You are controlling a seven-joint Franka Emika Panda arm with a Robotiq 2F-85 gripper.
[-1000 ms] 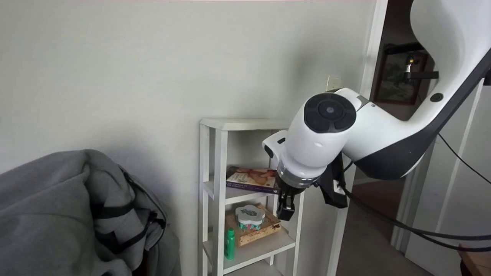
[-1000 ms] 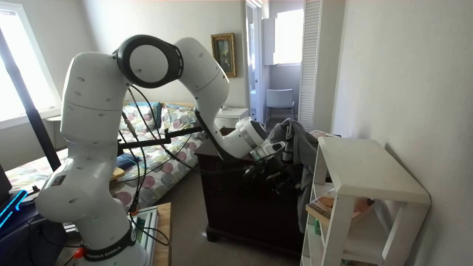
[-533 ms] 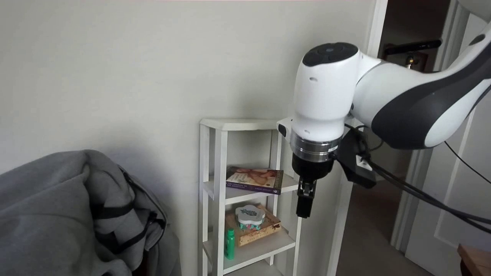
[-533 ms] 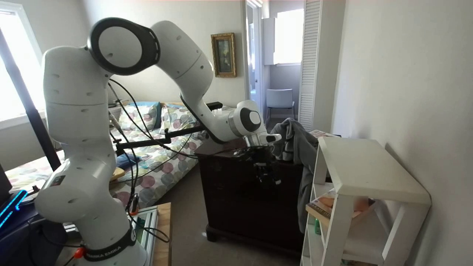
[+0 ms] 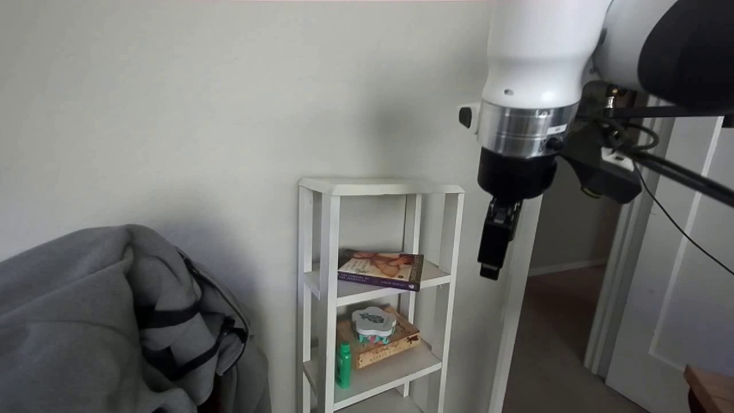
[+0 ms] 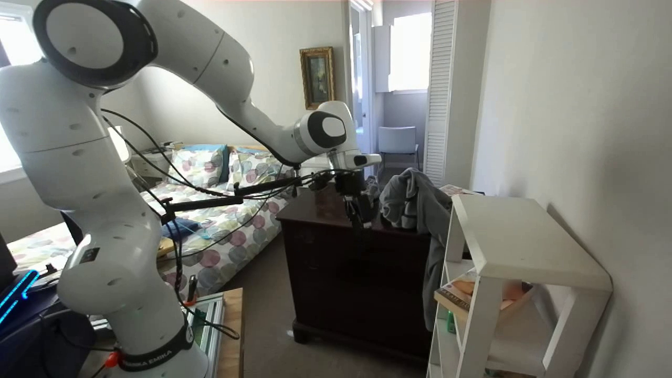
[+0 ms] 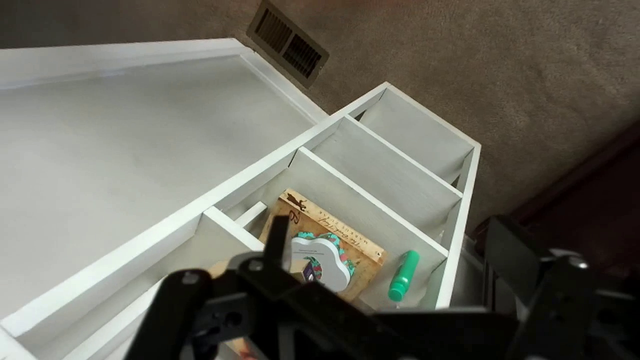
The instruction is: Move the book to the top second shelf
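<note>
The book lies flat, slightly askew, on the top second shelf. Its front right corner overhangs the shelf's front edge. The book shows partly behind a post in an exterior view, on the same shelf. In the wrist view most of the book is hidden behind the gripper; a purple spine corner shows. My gripper hangs fingers-down, apart from the shelf unit, right of it in that exterior view. It also shows above the dresser's front. The wrist view shows its fingers spread with nothing between them.
The unit's topmost board is above the book. The board below holds a tan book, a flower-shaped box and a green bottle. A dark dresser with a grey jacket stands beside the unit.
My gripper has risen and drawn back from the shelf unit, turning from tilted to nearly straight down. The book has not moved.
</note>
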